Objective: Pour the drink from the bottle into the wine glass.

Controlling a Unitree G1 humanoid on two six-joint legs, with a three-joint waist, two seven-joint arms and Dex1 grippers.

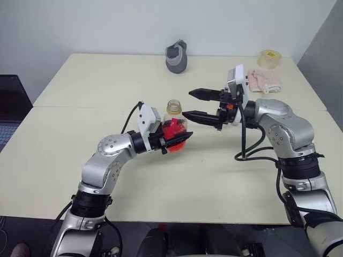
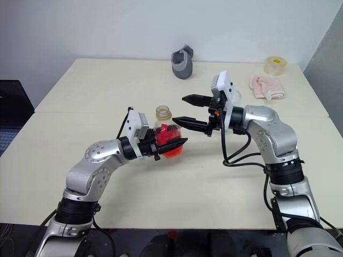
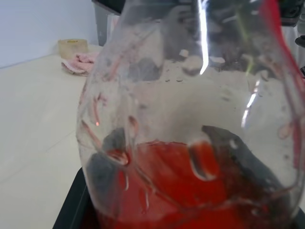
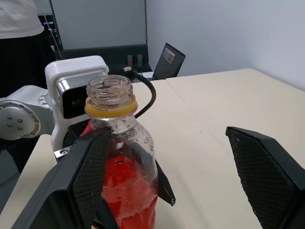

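Two spread right gripper (image 1: 192, 104) fingers are beside the bottle (image 4: 121, 157) the left gripper (image 1: 174, 140) pinches; a person (image 4: 19, 28) stands behind.

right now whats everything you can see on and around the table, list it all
bottle: one, clear with yellowish ring, upright, mid table, held by left gripper
drink: red, in lower half of bottle
grey cup-shaped object: one, far edge of table
pink cloth: one, far right corner
tape roll: one, yellowish, behind the cloth
table: cream
person: one, white top, dark bottoms, beyond the table
left gripper: black, shut on bottle
right gripper: black, open, beside bottle's neck
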